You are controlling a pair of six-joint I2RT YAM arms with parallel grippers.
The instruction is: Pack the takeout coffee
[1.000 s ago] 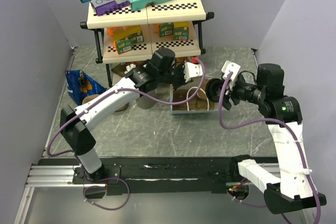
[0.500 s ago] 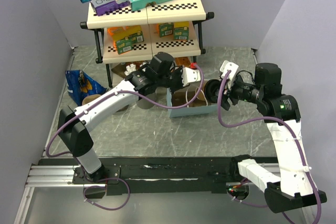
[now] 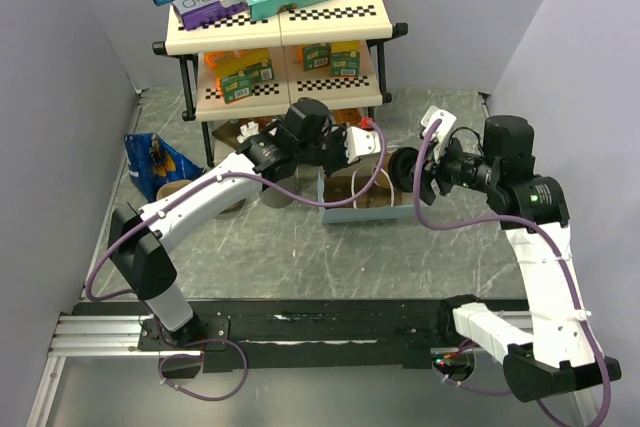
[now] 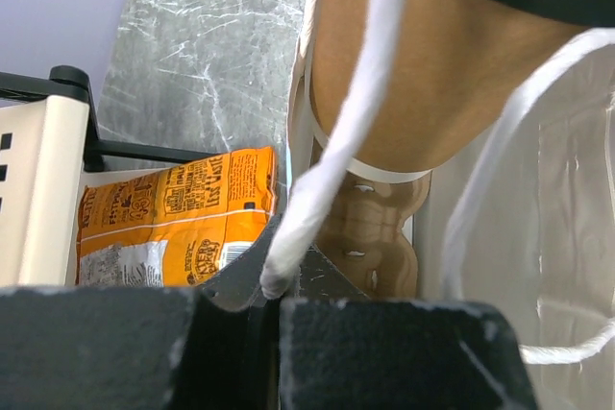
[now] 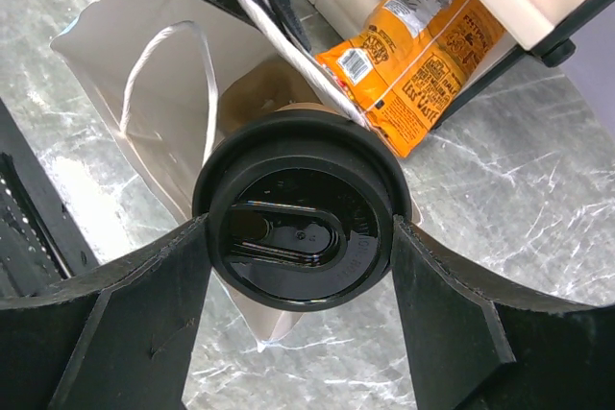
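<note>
**Snag and tip risk at the bag mouth**

Grips the takeout coffee (image 5: 300,235) by its sides in the right tool (image 3: 420,169), spread around it, at the white bag's (image 5: 115,55) mouth. Pinches the cord handle (image 4: 332,170) in the left tool (image 3: 353,143), pressed together. Could snag that cord beside the right tool, or tip on the carrier (image 4: 370,237) ahead if released off-centre.

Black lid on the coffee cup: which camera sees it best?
The right wrist view: the black lid faces the camera, big, between the right end effector's fingers. The top view shows it small and dark. The left wrist view shows mostly the cup's tan side.
</note>
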